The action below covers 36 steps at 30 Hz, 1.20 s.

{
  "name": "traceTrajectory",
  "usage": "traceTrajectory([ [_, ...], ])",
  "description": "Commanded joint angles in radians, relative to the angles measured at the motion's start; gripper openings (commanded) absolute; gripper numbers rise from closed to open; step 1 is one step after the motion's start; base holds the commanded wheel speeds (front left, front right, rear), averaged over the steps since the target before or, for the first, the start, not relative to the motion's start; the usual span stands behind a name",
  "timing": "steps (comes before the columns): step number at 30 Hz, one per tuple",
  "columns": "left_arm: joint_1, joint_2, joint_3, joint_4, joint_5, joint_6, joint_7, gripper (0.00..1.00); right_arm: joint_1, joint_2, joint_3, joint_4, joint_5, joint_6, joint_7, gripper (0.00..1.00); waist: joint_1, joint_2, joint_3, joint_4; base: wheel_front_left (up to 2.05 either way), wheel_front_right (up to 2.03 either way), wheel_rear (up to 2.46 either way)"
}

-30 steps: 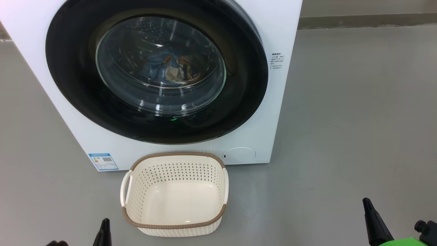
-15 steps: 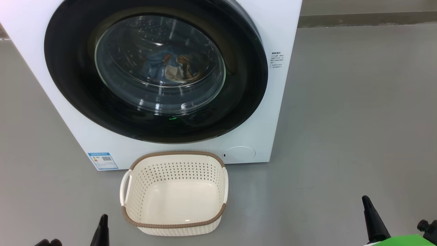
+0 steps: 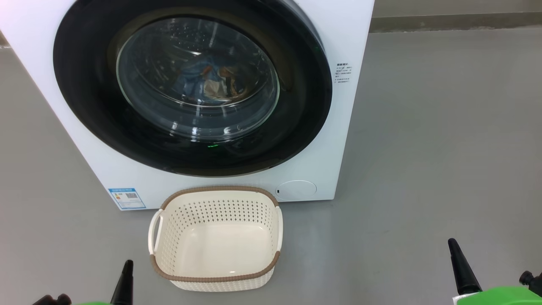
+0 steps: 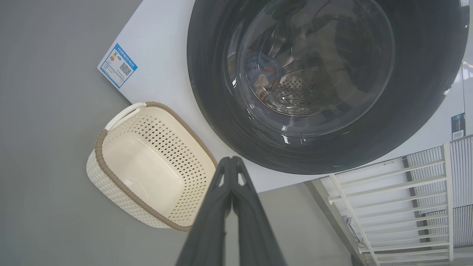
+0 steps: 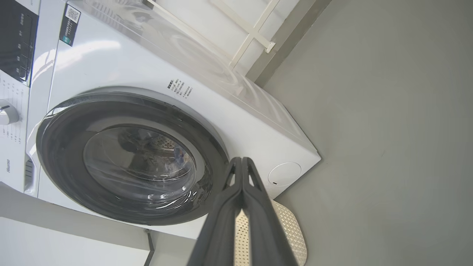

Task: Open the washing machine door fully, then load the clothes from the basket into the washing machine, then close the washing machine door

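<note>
I see a smooth grey floor (image 3: 423,148) — the white washing machine (image 3: 330,140) stands on it, and the cream basket (image 3: 220,284) sits on it right at the machine's foot; whether the two touch, I cannot tell.

Left tool (image 4: 231,159) and right tool (image 5: 242,159) both closed

Hisense mark (image 5: 7,166) legible on the control panel of the washing machine (image 3: 351,25). Blue sticker (image 3: 127,198) with QR code at the lower corner and print block (image 3: 343,74) on the front: characters too small to read.
</note>
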Motion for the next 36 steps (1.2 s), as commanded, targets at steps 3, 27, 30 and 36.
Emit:
traceTrajectory([
  [3, -0.053, 0.019, 0.03, -0.019, -0.046, -0.01, 0.011, 0.0, -0.059, -0.005, 0.01, -0.02, 0.054, -0.004, 0.012, 0.0, -0.0001, 0.0, 0.001, 0.0, 0.0, 0.0, 0.0],
  [27, -0.089, 0.023, 0.063, -0.017, -0.31, -0.025, 0.081, 0.0, -0.104, 0.006, 0.009, -0.002, 0.338, -0.006, 0.083, 0.0, -0.0001, 0.0, 0.009, -0.002, 0.0, 0.0, 0.0],
  [30, -0.093, 0.024, 0.068, -0.017, -0.343, -0.027, 0.09, 0.0, -0.11, 0.007, 0.009, 0.0, 0.373, -0.006, 0.092, 0.0, -0.0001, 0.0, 0.01, -0.002, 0.0, 0.0, 0.0],
  [36, -0.104, 0.025, 0.077, -0.016, -0.42, -0.032, 0.111, 0.0, -0.123, 0.01, 0.009, 0.005, 0.455, -0.006, 0.112, 0.0, -0.0001, 0.0, 0.013, -0.003, 0.0, 0.0, 0.0],
])
